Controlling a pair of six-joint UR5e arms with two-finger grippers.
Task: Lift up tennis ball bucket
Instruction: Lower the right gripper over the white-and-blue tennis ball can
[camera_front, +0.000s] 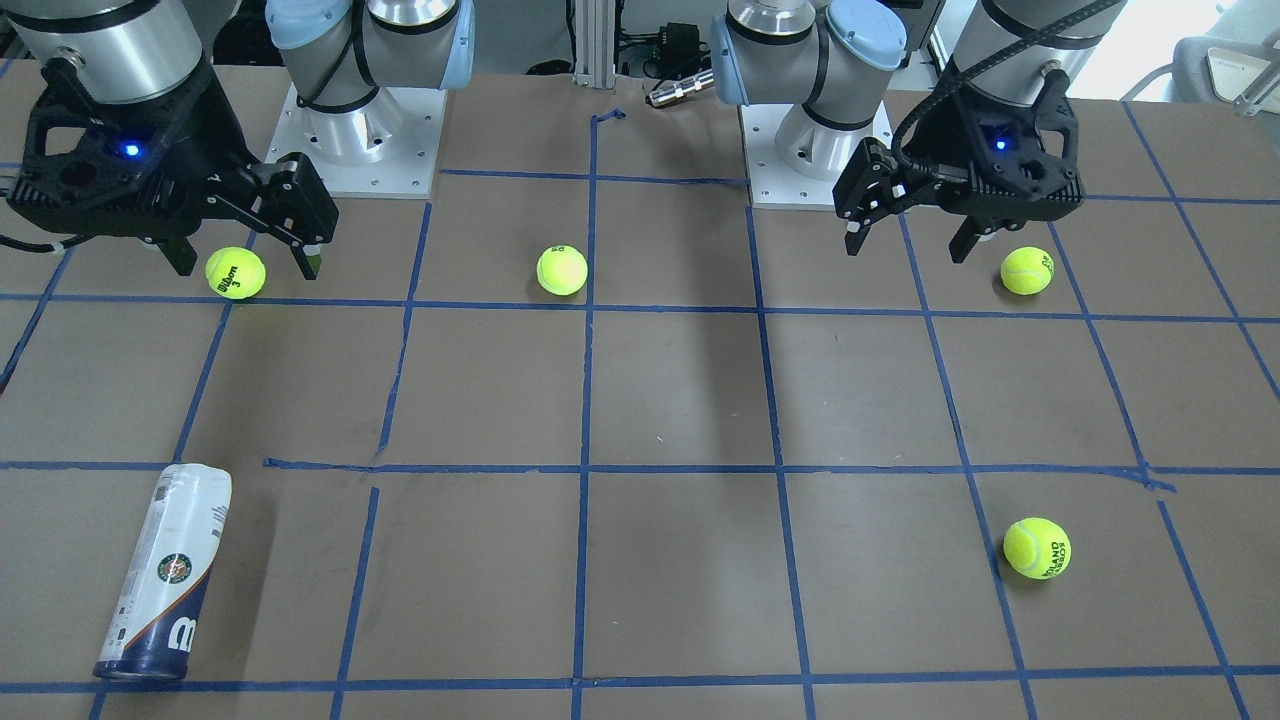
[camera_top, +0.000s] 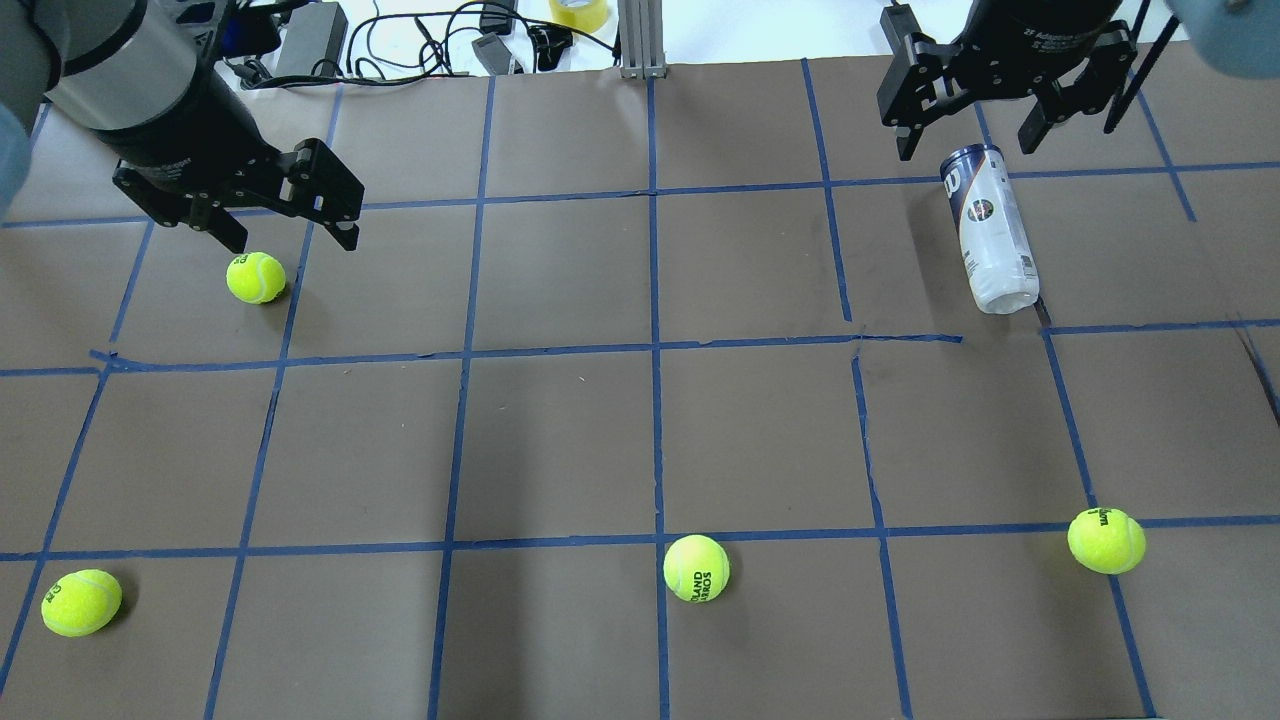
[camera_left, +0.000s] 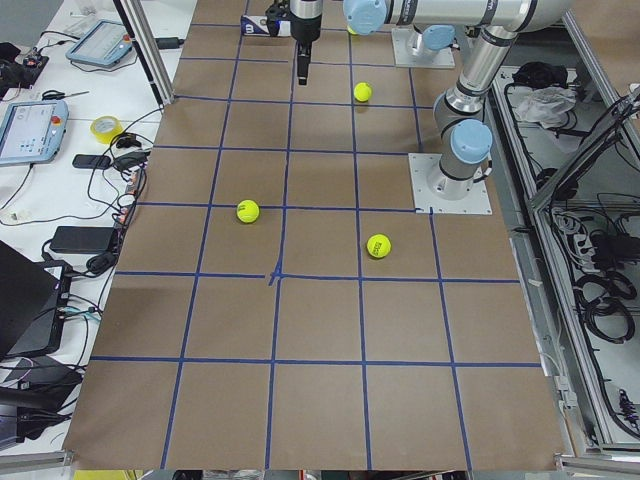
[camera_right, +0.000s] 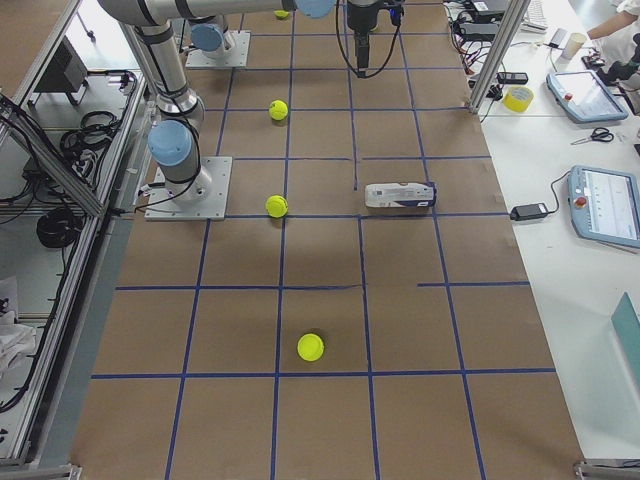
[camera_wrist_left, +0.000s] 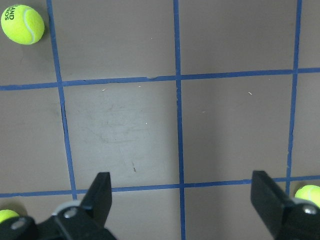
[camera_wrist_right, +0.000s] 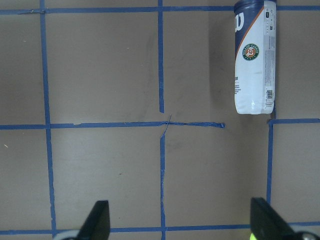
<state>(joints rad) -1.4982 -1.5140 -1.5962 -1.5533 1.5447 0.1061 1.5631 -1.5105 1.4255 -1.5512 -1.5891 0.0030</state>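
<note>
The tennis ball bucket (camera_front: 165, 580) is a slim white can with a navy blue end. It lies on its side on the brown table, on my right at the far edge. It also shows in the overhead view (camera_top: 988, 230) and the right wrist view (camera_wrist_right: 254, 55). My right gripper (camera_front: 248, 265) is open and empty, held high above the table. In the right wrist view (camera_wrist_right: 181, 222) the can lies well ahead of it and to the right. My left gripper (camera_front: 907, 248) is open and empty, also high up, over the other half of the table (camera_wrist_left: 183, 200).
Several yellow-green tennis balls lie loose on the table: one under the right gripper (camera_front: 236, 272), one mid-table near the bases (camera_front: 561, 270), one by the left gripper (camera_front: 1027, 270), one farther out (camera_front: 1037, 547). Blue tape grids the table (camera_front: 680, 400). Two arm bases stand at the near edge.
</note>
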